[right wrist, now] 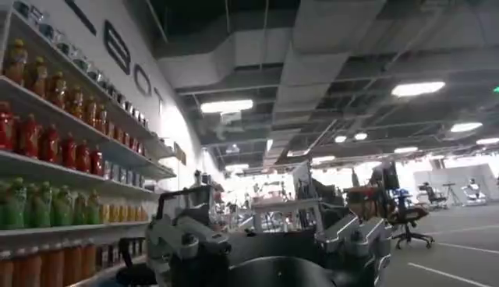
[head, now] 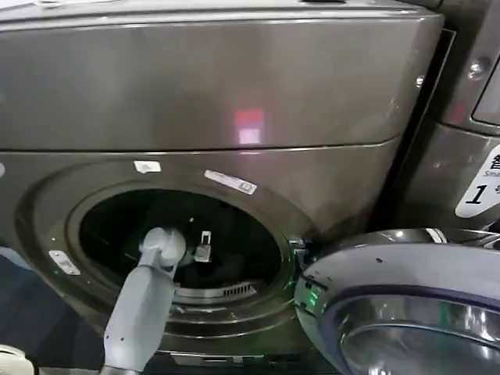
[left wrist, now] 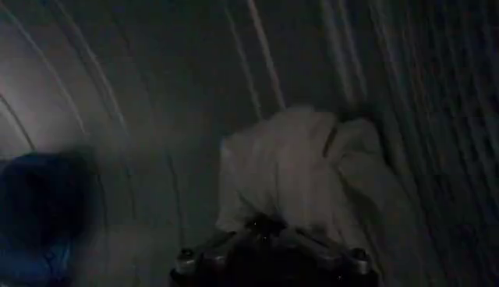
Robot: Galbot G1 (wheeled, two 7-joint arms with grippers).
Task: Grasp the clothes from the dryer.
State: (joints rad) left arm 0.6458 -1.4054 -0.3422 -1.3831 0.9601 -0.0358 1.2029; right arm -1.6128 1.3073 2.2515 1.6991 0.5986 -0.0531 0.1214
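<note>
the dryer [head: 219, 86] has a glossy brushed-metal front, its ribbed drum [left wrist: 117, 93] dull steel. the clothes [left wrist: 304, 171] look like soft, crumpled pale cloth, though it's dim in there. the left arm [head: 141, 312] is matt grey plastic.

bottle shelves [right wrist: 54, 148] line a wall; neighbouring machine [head: 469, 117] stands beside.

The dryer [head: 211, 101] stands straight ahead at twelve o'clock, its porthole [head: 183, 238] low in its front; its open door [head: 406, 305] hangs at about four o'clock of the porthole, and a neighbouring machine [head: 469, 117] stands at three o'clock. The left arm [head: 144, 305] reaches up from six o'clock through the porthole into the drum [left wrist: 117, 93]. Inside, the left gripper [left wrist: 269, 234] sits just before the clothes [left wrist: 304, 171], which lie on the drum wall
</note>
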